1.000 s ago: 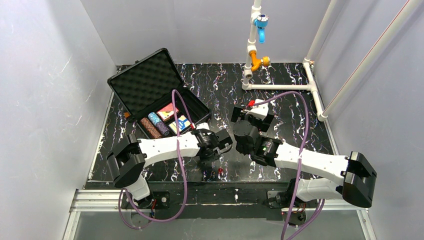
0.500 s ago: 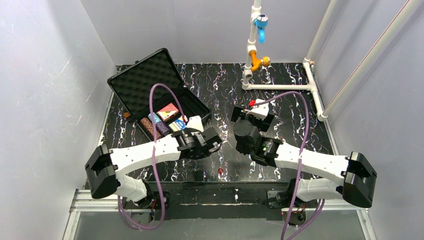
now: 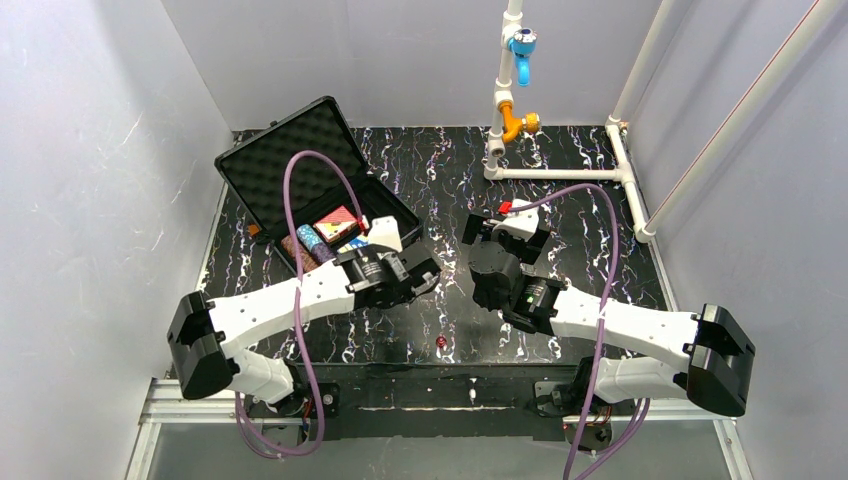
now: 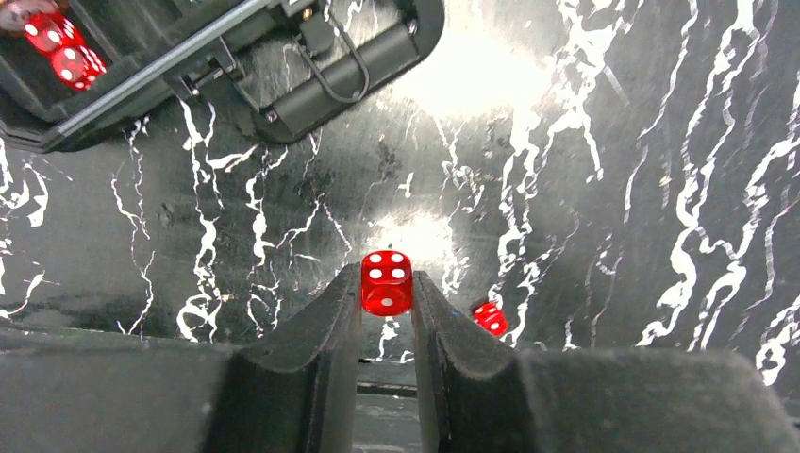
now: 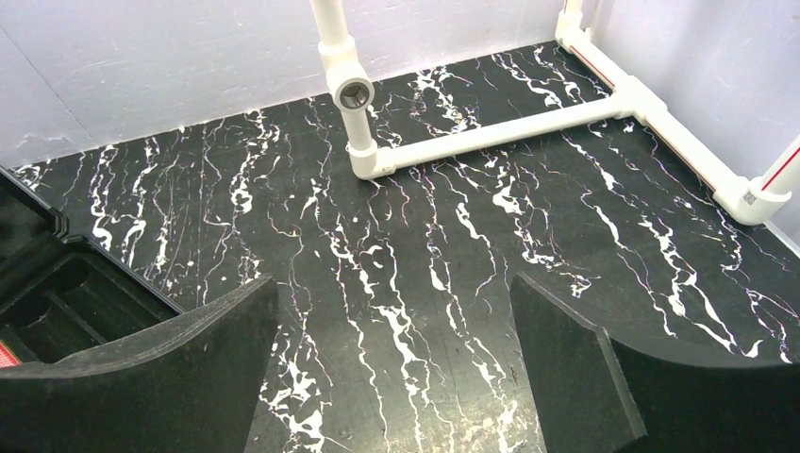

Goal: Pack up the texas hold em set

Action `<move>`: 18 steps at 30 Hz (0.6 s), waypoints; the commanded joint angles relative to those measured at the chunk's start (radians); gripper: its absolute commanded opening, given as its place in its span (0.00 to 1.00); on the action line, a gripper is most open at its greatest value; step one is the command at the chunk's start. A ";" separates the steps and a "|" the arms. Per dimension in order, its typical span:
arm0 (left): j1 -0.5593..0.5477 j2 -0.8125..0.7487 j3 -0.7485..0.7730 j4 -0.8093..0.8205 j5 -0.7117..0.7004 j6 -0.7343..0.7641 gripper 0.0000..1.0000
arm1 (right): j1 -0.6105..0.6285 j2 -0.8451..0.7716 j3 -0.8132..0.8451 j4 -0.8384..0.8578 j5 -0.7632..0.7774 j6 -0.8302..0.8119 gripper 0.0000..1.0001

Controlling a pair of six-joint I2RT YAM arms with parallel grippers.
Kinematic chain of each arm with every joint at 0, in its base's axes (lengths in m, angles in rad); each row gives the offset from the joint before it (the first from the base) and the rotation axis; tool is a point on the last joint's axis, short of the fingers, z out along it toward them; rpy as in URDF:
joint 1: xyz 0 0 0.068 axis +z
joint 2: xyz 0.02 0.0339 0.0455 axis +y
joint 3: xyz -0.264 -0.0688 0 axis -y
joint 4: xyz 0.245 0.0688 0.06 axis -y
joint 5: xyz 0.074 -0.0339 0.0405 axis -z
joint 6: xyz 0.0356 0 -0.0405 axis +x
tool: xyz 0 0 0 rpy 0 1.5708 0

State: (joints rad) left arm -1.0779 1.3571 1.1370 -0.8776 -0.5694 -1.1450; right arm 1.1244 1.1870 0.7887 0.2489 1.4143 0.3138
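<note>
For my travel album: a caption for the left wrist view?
Left gripper holds a red die over the black table, second die below, case nearby.

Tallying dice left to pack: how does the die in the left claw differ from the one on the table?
The held die is pinched in the left claw; the loose die lies untouched on the table. The held die shows a four-pip face; the loose die's pips are unclear. Both are red, white-pipped, outside the case.

Black case point(image 4: 377, 57) cut off at upper edge
</note>
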 commanded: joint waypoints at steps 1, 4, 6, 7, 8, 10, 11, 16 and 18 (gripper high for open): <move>0.003 0.053 0.164 -0.204 -0.137 -0.063 0.00 | 0.006 -0.021 -0.006 0.071 0.043 -0.001 1.00; 0.003 0.085 0.229 -0.238 -0.168 0.035 0.00 | 0.006 -0.019 -0.008 0.075 0.044 -0.004 1.00; 0.004 0.094 0.240 -0.275 -0.184 -0.002 0.00 | 0.006 -0.017 -0.009 0.076 0.044 -0.005 1.00; 0.009 0.097 0.243 -0.287 -0.174 -0.002 0.00 | 0.007 -0.017 -0.009 0.078 0.044 -0.005 1.00; 0.019 0.102 0.249 -0.300 -0.154 0.003 0.00 | 0.007 -0.015 -0.009 0.078 0.044 -0.007 1.00; 0.033 0.101 0.256 -0.346 -0.157 -0.022 0.00 | 0.006 -0.014 -0.009 0.078 0.047 -0.006 1.00; 0.036 0.096 0.251 -0.368 -0.168 -0.038 0.00 | 0.007 -0.013 -0.009 0.079 0.048 -0.006 1.00; 0.096 0.071 0.228 -0.421 -0.168 -0.042 0.00 | 0.006 -0.006 -0.007 0.078 0.041 -0.008 1.00; 0.136 0.074 0.235 -0.425 -0.140 -0.011 0.00 | 0.006 -0.006 -0.005 0.075 0.039 -0.006 1.00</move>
State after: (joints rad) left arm -1.0073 1.4548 1.3636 -1.2160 -0.6880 -1.1671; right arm 1.1263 1.1870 0.7872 0.2657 1.4143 0.3069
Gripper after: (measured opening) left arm 0.205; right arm 0.997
